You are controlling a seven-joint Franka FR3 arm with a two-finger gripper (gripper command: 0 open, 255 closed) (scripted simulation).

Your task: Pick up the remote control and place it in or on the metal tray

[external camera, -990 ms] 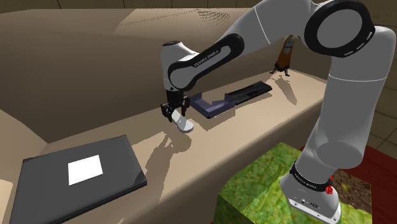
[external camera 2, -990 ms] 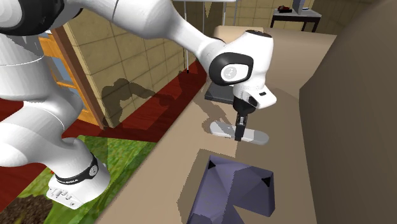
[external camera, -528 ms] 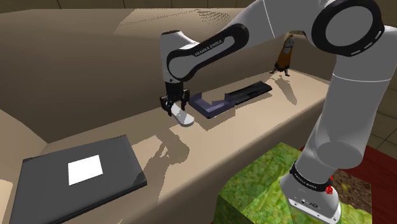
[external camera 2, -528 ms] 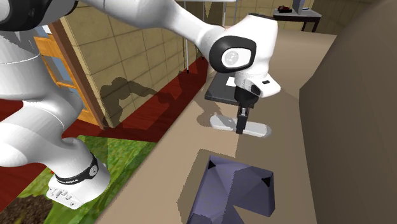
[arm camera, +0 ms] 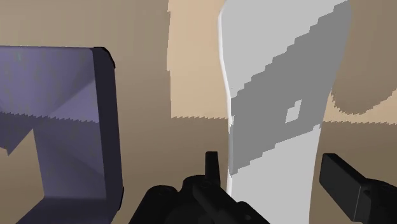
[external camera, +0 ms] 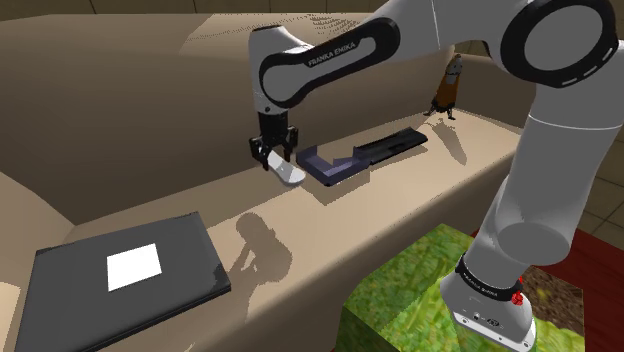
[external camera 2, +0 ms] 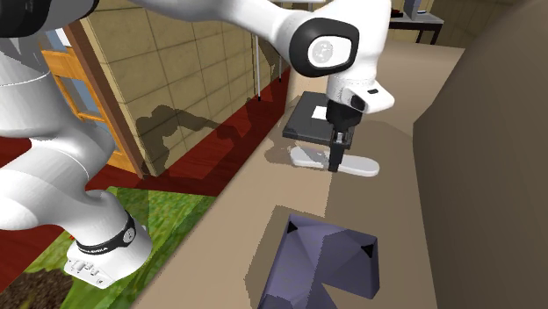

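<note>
**Base:** Where's the remote?

**Operator:** Pale grey-white remote control (external camera: 288,173) is in the hand (external camera: 272,162), up off the beige surface (external camera: 400,205). From the shoulder view it hangs tilted, with one end dropping toward that view's right. Its shadow falls on the surface well apart from it.

**Base:** And the grip?

**Operator:** Hand (arm camera: 272,172) closed on the remote (arm camera: 280,95), with one black finger on each long side, around its middle. The fingers are only as far apart as the remote is wide. In the second exterior view the hand (external camera 2: 336,162) points straight down and the remote (external camera 2: 362,165) sticks out either side of it.

**Base:** What's around it?

**Operator:** A purple-grey piece with raised walls (external camera: 335,165) lies just beside the remote, on the shoulder view's right. It shows next to the hand in the wrist view (arm camera: 70,114). A long black flat piece (external camera: 400,140) lies beyond it. A dark slab with a white patch (external camera: 60,290) sits well apart, at that view's lower left. I can't tell which of these is the tray.
</note>
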